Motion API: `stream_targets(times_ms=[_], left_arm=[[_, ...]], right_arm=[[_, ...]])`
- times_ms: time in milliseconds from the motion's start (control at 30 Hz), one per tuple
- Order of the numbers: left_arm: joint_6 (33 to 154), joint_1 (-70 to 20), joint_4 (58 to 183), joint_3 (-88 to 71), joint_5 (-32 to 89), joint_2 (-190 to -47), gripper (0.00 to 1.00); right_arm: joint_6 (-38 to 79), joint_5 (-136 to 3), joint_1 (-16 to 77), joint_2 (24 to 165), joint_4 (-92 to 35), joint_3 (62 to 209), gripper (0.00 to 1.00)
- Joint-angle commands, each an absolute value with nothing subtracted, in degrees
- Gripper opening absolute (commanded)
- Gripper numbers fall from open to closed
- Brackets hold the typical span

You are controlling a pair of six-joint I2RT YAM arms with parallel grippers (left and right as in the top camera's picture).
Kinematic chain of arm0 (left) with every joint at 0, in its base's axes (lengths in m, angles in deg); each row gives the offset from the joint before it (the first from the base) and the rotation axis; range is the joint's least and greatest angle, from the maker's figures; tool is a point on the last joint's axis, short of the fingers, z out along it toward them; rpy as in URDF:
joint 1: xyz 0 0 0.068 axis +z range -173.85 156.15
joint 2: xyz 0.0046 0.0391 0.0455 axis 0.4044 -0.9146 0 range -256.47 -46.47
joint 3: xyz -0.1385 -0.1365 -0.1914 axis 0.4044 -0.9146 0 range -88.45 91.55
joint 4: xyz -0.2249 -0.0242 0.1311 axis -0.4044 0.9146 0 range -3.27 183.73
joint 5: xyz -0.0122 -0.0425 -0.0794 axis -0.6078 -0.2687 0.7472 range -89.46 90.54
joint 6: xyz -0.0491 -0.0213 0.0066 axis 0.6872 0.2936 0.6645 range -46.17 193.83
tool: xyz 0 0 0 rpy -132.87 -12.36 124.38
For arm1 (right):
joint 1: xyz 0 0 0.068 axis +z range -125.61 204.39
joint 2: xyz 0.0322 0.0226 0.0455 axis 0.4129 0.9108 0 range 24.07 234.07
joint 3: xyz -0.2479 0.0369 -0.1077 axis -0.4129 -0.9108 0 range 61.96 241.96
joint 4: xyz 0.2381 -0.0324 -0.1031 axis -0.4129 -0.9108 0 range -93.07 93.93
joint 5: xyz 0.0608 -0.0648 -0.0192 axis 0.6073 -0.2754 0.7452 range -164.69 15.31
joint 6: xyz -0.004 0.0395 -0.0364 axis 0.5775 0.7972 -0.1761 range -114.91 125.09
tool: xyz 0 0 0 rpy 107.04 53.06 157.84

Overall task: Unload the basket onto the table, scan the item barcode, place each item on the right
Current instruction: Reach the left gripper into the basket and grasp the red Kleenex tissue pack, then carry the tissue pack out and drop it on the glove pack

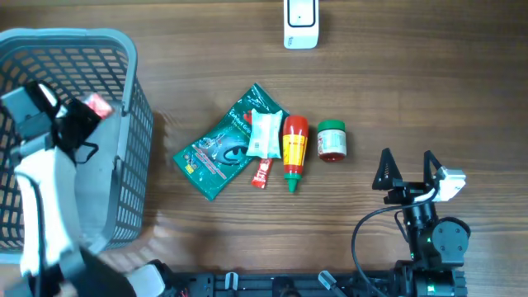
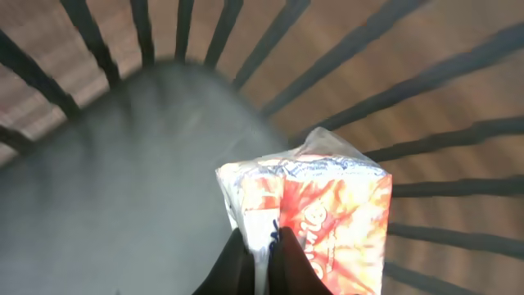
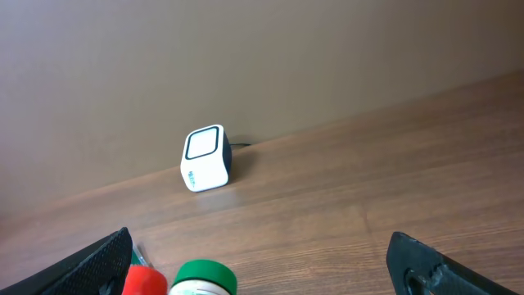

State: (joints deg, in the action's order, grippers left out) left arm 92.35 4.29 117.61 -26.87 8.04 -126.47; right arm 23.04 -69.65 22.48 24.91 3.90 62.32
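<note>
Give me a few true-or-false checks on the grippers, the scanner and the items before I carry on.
1. The left gripper is shut on an orange-and-white packet inside the grey basket. True.
2. The right gripper holds the green-lidded jar. False: it is open and empty.
3. The white scanner stands on the table beyond the loose items, apart from them. True.
4. The sauce bottle lies in the basket. False: it lies on the table between a white sachet and the jar.

The table is matt wood grain, the basket dull grey plastic, the scanner smooth white plastic, the packet glossy crinkled film.
</note>
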Motion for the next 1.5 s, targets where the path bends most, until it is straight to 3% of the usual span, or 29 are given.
stream_targets(times_ms=[0, 267, 500, 933, 1467], left_arm=[[93.8, 4.4, 118.1, -25.3, 7.5, -114.9, 0.04], [100.5, 3.8, 118.3, -25.3, 15.2, -94.4, 0.04], [99.7, -5.6, 120.8, -25.4, 26.7, -88.7, 0.04], [99.6, -29.9, 122.2, -25.6, 22.8, -100.3, 0.04], [99.8, -50.0, 121.1, -25.5, 11.0, -120.2, 0.04]], right_arm=[[23.3, -70.3, 22.7, 24.3, 4.1, 62.3, 1.0], [23.3, -70.3, 22.7, 24.3, 4.1, 62.3, 1.0], [23.3, -70.3, 22.7, 24.3, 4.1, 62.3, 1.0], [23.3, -70.3, 22.7, 24.3, 4.1, 62.3, 1.0], [23.3, -70.3, 22.7, 24.3, 4.1, 62.3, 1.0]])
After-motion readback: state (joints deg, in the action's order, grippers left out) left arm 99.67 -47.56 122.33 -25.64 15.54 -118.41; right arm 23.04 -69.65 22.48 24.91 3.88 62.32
